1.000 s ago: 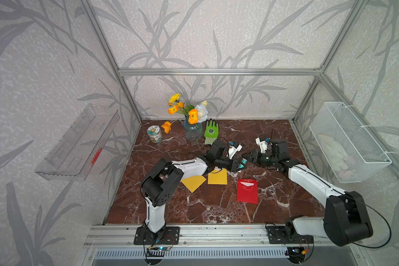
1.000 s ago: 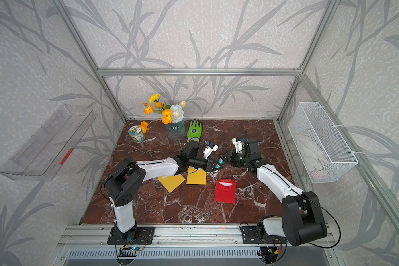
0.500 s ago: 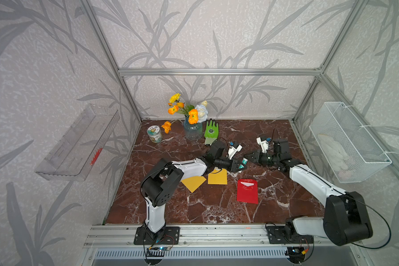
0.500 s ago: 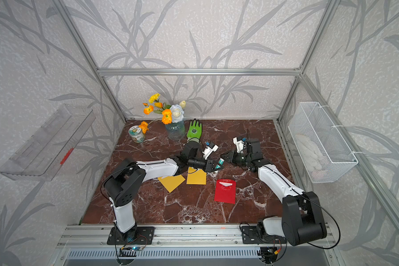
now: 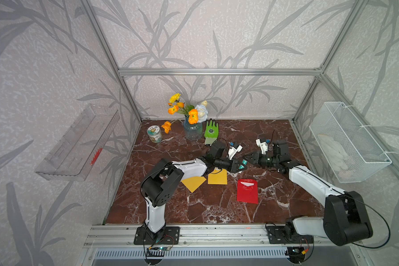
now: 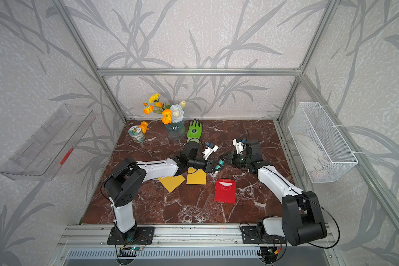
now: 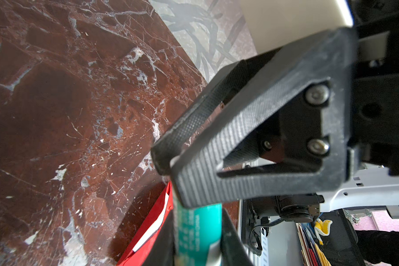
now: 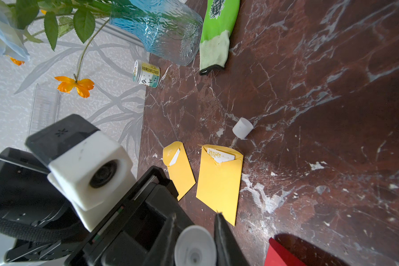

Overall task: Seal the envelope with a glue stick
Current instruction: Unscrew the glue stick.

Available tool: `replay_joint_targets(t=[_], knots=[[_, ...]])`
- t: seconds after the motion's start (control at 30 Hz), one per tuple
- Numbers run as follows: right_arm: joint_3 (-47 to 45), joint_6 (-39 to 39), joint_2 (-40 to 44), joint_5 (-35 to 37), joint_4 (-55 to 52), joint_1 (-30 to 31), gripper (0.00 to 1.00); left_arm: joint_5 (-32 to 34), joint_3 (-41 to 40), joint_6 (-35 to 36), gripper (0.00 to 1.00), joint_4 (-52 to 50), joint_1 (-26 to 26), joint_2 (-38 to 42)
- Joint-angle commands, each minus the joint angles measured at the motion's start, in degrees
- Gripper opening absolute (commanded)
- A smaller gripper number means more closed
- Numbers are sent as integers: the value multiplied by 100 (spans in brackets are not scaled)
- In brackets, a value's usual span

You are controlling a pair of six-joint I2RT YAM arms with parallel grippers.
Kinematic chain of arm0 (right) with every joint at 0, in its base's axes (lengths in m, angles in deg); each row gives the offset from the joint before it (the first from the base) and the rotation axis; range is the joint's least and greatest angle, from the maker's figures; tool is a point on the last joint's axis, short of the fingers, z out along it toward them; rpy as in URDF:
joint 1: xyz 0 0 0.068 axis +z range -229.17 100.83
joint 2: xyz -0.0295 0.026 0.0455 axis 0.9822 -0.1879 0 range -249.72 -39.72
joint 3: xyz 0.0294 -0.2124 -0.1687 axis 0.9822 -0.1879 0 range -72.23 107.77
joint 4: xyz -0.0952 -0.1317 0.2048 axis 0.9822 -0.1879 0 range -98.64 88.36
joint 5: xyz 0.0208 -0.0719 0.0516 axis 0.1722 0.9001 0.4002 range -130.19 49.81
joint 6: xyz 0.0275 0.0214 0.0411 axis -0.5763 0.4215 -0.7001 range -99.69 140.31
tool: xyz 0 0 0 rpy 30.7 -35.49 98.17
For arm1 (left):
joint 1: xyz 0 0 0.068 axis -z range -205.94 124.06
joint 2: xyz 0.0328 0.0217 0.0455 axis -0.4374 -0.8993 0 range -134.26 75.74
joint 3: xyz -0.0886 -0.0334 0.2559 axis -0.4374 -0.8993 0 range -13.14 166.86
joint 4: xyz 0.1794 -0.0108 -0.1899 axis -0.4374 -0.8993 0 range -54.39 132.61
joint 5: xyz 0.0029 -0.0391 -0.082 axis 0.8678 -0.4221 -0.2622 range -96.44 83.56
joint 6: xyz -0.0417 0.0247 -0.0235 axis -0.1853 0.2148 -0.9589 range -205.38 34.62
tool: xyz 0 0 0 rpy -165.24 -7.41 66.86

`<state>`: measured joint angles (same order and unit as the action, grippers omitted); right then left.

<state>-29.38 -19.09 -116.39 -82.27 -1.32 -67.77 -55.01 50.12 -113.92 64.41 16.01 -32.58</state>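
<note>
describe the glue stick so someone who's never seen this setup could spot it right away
On the marble table, just past the two yellow envelopes, the left gripper and right gripper meet tip to tip. The glue stick is the short tube clamped between them, its teal label standing out against their black.

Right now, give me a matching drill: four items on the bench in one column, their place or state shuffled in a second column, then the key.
Items
1. glue stick
2. white cap
3. red envelope
4. green glove

Place or state
A. beside the vase
B. clamped in the left gripper
C. loose on the table, near the yellow envelopes
D. flat on the table, white showing at one end

Pairs: 1-B, 2-C, 3-D, 4-A
</note>
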Motion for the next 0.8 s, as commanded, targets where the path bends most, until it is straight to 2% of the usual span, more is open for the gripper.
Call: replay_joint_targets(t=[0.0, 0.13, 0.23, 0.43, 0.57, 0.63, 0.7, 0.77], knots=[[-28, -24, 37, -24, 153, 12, 25, -19, -51, 67, 0, 106, 41, 151], [-39, -99, 12, 118, 101, 29, 20, 423, -41, 525, 0, -320, 166, 268], [19, -78, -13, 550, -205, 139, 18, 1336, -43, 945, 0, -706, 329, 445], [256, -281, -136, 2619, -1229, 664, 14, 2995, -111, 956, 0, -703, 589, 608], [323, -793, -231, 3568, -1356, 1101, 14, 4174, -146, 767, 0, -607, 733, 612], [371, -876, -220, 3766, -1314, 1247, 19, 4302, -21, 692, 0, -798, 735, 551], [316, -772, -125, 3624, -1036, 1255, 25, 4083, 123, 770, 0, -1046, 727, 514], [261, -445, 50, 3281, -720, 1195, 40, 3515, 280, 864, 0, -1332, 694, 512]])
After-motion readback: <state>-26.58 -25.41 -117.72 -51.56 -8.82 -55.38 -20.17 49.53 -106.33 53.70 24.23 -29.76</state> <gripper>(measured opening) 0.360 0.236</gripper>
